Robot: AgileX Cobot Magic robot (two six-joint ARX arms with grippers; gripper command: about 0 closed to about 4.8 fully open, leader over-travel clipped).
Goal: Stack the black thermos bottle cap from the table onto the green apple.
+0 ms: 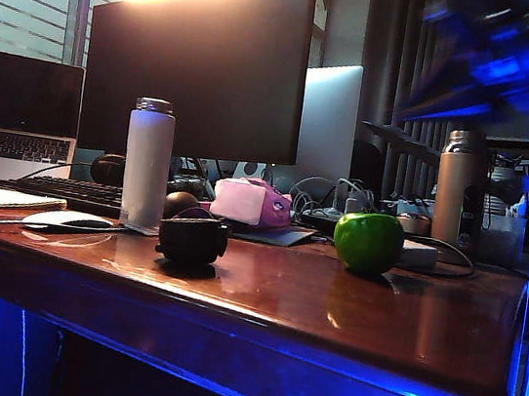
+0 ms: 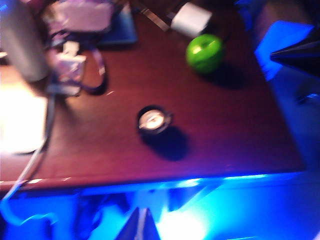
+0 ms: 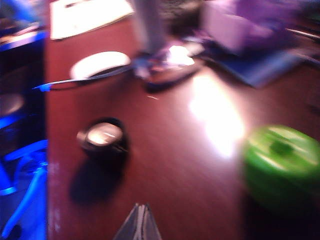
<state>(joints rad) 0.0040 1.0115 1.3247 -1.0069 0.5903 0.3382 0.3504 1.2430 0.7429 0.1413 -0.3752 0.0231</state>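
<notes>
Now the cap [image 1: 193, 238] sits upright on the table [image 1: 347, 308] near its front edge, well apart from the apple [image 1: 369, 242] toward the right edge. Both the left gripper [image 2: 141, 226] and the right gripper [image 3: 140, 225] hang above the table, fingertips pressed together, holding nothing.

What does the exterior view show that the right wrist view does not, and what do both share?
Only the exterior view: a big dark monitor, a laptop, a tan thermos bottle. Both: the shut right claw above the table, the black thermos bottle cap, the green apple standing apart from it, and a white mouse.
</notes>
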